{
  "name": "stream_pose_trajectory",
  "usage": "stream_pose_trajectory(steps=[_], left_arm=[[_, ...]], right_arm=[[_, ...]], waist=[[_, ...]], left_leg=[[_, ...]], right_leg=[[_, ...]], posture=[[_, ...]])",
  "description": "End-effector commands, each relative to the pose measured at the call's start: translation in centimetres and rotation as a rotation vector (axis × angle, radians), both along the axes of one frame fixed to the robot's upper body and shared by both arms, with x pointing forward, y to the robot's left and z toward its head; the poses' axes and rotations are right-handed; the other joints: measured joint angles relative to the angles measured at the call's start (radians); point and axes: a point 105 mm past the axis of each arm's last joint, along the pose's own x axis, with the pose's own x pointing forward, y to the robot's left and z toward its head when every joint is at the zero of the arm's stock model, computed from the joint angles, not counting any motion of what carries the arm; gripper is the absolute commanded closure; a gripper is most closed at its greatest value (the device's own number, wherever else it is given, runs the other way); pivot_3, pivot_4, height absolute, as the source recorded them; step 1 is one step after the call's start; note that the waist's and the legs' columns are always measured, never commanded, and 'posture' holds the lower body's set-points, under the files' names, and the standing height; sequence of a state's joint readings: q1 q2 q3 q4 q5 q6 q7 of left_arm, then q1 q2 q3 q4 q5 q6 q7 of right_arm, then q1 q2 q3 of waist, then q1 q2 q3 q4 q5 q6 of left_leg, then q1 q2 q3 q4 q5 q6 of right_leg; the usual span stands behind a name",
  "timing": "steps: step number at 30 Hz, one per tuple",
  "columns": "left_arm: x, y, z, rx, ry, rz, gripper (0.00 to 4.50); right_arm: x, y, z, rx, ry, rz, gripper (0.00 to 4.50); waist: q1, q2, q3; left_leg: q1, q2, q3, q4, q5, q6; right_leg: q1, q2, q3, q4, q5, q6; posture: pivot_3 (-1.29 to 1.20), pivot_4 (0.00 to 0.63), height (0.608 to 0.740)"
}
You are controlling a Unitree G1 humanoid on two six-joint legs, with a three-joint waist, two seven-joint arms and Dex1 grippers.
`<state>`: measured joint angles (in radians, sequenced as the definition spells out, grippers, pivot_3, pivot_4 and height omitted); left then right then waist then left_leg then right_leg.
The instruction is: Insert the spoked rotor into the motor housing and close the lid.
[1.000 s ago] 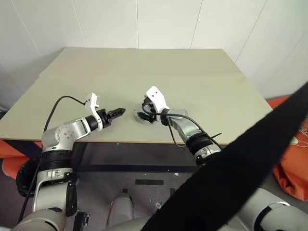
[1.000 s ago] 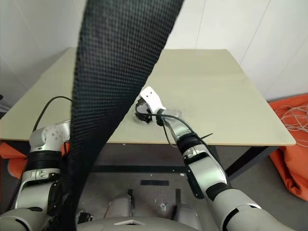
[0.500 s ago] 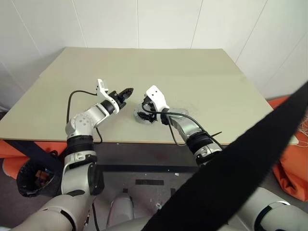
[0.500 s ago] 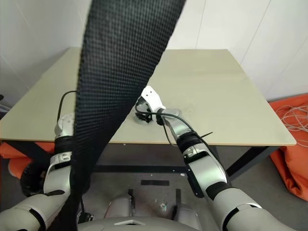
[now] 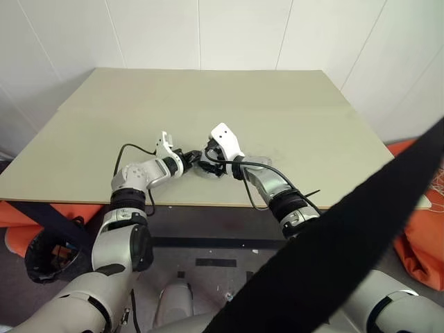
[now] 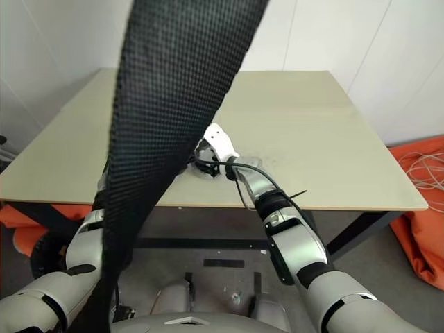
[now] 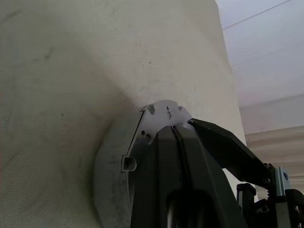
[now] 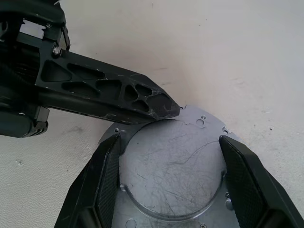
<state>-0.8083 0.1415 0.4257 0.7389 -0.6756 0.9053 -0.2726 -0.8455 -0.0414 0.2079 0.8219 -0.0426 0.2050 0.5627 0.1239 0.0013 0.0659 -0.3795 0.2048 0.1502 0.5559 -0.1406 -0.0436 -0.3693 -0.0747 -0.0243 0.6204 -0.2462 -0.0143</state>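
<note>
A round silver metal part (image 8: 171,166) with a flat scratched face sits on a notched flange plate (image 8: 204,121) near the table's front edge. No windings show on it, so I cannot tell whether it is the motor housing. My right gripper (image 8: 171,142) straddles it, with one finger against each side of the round body. My left gripper (image 8: 170,110) is shut, and its tip rests against the part's edge where the flange (image 7: 161,114) begins. Both grippers meet at the part (image 5: 207,168) in the left eye view. The spoked rotor and the lid are out of view or hidden.
The beige table (image 5: 277,104) stretches away behind the part. A broad black strap (image 6: 173,104) hangs close to the head camera and hides my left arm in the right eye view. An orange bag (image 5: 423,257) lies on the floor at the right.
My left gripper has shut and swung right and forward across the table until its tip reached the round part. The right arm and the part have stayed put.
</note>
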Motion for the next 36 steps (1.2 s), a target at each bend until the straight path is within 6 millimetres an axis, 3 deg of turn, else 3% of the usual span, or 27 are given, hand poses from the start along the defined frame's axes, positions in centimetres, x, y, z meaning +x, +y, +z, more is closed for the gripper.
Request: stream_pose_trajectory(steps=[1, 16, 22, 25, 27, 33, 36], left_arm=[[-0.3, 0.3, -0.6, 0.02, 0.045, 0.0, 4.47], [-0.6, 0.7, -1.1, -0.029, 0.112, 0.039, 4.47], [-0.6, 0.6, -0.8, -0.037, 0.109, 0.034, 4.47], [-0.7, 0.6, -0.7, -0.05, 0.112, 0.03, 4.5], [-0.7, 0.6, -0.7, -0.052, 0.114, 0.028, 4.5], [-0.7, 0.6, -0.6, -0.054, 0.114, 0.023, 4.5], [-0.7, 0.7, -0.5, -0.057, 0.112, 0.022, 4.5]], right_arm=[[-0.1, -2.2, -2.8, -0.088, 0.076, -0.078, 1.32], [0.3, -2.1, -1.8, -0.039, 0.083, -0.101, 1.32], [0.5, -1.8, -0.4, 0.035, 0.093, -0.101, 1.32], [0.3, -1.6, -0.2, 0.042, 0.089, -0.078, 0.28], [0.3, -1.4, 0.2, 0.044, 0.068, -0.068, 0.02], [-0.1, -0.3, 3.2, 0.155, 0.01, 0.014, 0.02], [-0.2, -0.2, 6.1, 0.267, -0.033, 0.048, 0.02]], waist=[[0.0, 0.0, 0.0], [0.001, 0.0, 0.0], [0.002, 0.0, 0.0], [0.002, 0.0, 0.0], [0.002, 0.0, 0.0], [0.002, 0.0, 0.0], [0.001, 0.0, 0.0]], left_leg=[[0.0, 0.0, 0.0, 0.0, 0.0, 0.0], [0.005, -0.002, 0.0, -0.012, 0.0, 0.0], [0.005, -0.002, -0.001, -0.014, 0.0, 0.0], [0.005, -0.001, -0.001, -0.014, 0.0, 0.0], [0.004, -0.001, 0.0, -0.014, 0.0, 0.0], [0.0, -0.001, 0.0, -0.014, 0.0, 0.0], [-0.002, -0.001, 0.001, -0.014, 0.0, 0.0]], right_leg=[[0.0, 0.0, 0.0, 0.0, 0.0, 0.0], [0.002, -0.002, 0.0, -0.005, 0.0, 0.0], [0.003, -0.002, 0.0, -0.008, 0.0, 0.0], [0.003, -0.002, 0.0, -0.009, 0.0, 0.0], [0.003, -0.002, 0.0, -0.011, 0.0, 0.0], [0.001, -0.001, 0.0, -0.014, 0.003, -0.005], [-0.001, -0.001, 0.0, -0.015, 0.003, -0.005]], posture=[[0.0, 0.0, 0.74], [0.0, 0.0, 0.74], [0.0, 0.0, 0.74], [0.0, 0.0, 0.74], [0.0, 0.0, 0.74], [0.0, 0.0, 0.74], [0.0, 0.0, 0.74]])
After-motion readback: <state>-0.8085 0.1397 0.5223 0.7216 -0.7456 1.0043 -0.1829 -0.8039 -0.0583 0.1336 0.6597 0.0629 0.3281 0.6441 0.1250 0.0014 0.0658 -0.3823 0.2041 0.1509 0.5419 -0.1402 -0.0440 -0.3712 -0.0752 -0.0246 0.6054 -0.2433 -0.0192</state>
